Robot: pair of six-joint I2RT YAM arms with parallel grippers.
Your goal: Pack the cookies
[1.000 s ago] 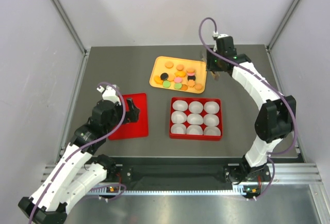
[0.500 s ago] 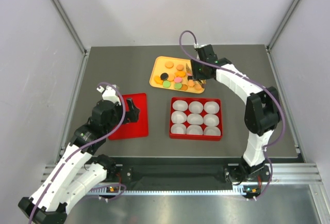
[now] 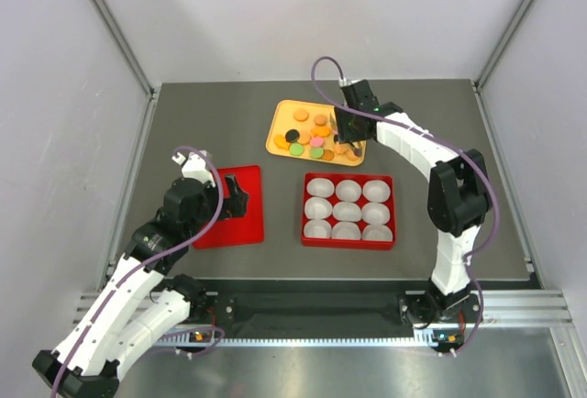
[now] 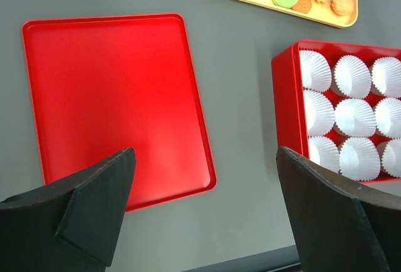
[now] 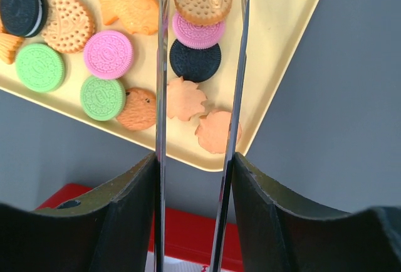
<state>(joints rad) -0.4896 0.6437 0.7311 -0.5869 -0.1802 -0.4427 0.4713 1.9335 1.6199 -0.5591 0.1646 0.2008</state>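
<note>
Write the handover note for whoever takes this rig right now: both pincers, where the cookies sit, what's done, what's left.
Left pincer: open, empty, hovering over the flat red lid.
Right pincer: closed on thin metal tongs. The tongs' arms stand apart over the yellow tray, either side of a tan, a pink and a black cookie, gripping none.
Cookies: all on the yellow tray.
Done: nothing packed; the nine paper cups in the red box are empty.
Left: move the cookies into the cups, then probably fit the lid.
</note>
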